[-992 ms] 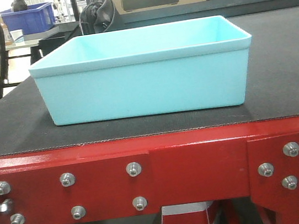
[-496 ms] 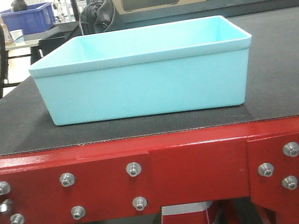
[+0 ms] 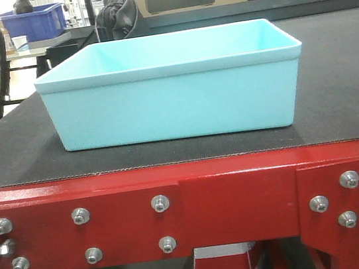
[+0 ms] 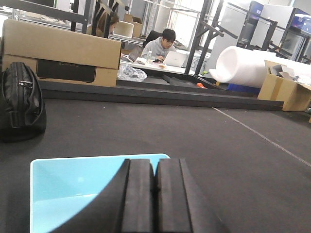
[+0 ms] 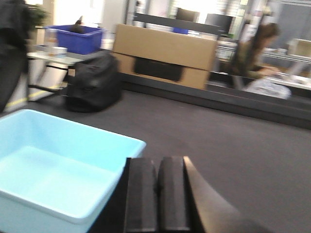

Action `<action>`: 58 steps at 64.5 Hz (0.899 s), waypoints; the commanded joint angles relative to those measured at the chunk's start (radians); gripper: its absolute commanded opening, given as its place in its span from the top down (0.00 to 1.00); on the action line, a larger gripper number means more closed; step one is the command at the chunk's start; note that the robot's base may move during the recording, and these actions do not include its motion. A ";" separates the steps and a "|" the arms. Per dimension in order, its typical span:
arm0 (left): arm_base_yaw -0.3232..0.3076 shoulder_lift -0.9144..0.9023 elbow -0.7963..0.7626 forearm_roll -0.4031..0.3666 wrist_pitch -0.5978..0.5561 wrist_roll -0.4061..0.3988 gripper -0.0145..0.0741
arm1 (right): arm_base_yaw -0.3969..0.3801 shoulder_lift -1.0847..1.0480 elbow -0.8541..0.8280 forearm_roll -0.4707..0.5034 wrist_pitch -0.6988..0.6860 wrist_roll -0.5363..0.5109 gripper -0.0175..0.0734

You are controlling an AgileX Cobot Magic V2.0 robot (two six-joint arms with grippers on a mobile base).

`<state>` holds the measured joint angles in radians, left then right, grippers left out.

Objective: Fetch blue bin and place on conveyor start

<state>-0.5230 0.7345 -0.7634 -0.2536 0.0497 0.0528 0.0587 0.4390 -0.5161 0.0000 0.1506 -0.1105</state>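
Bin placement looks finished to me: the blue bin [image 3: 171, 85] sits flat on the dark belt of the conveyor start [image 3: 334, 96], just behind the red frame [image 3: 190, 206] at the near edge, upright and square to it. From my left wrist view the left gripper [image 4: 155, 194] has its pads pressed together with nothing between them, above the bin's right side; the right gripper [image 5: 158, 194] is likewise closed on nothing, just to the right of the bin's near right corner. My judgement is that the step in hand is clearing away, so I would lift both arms straight up before pulling back, keeping the closed fingers off the rim so the light tub isn't nudged toward the edge. A black bag [image 4: 19, 104] and cardboard box [image 4: 60, 53] sit far left, close together.
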 commanded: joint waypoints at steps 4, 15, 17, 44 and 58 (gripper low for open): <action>-0.007 -0.003 0.000 -0.006 -0.015 0.003 0.96 | -0.137 -0.092 0.095 0.036 -0.060 -0.039 0.99; -0.007 -0.003 0.000 -0.006 -0.015 0.003 0.96 | -0.221 -0.222 0.224 0.036 -0.062 -0.001 0.99; -0.007 -0.003 0.000 -0.006 -0.015 0.003 0.96 | -0.227 -0.249 0.249 0.036 -0.062 0.025 0.99; -0.007 -0.003 0.000 -0.006 -0.015 0.003 0.96 | -0.190 -0.439 0.499 0.026 -0.096 0.037 0.99; -0.007 -0.003 0.000 -0.006 -0.017 0.003 0.96 | -0.143 -0.439 0.516 0.026 -0.134 0.037 0.99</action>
<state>-0.5230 0.7345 -0.7634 -0.2536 0.0497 0.0528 -0.0907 0.0063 0.0000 0.0290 0.0502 -0.0777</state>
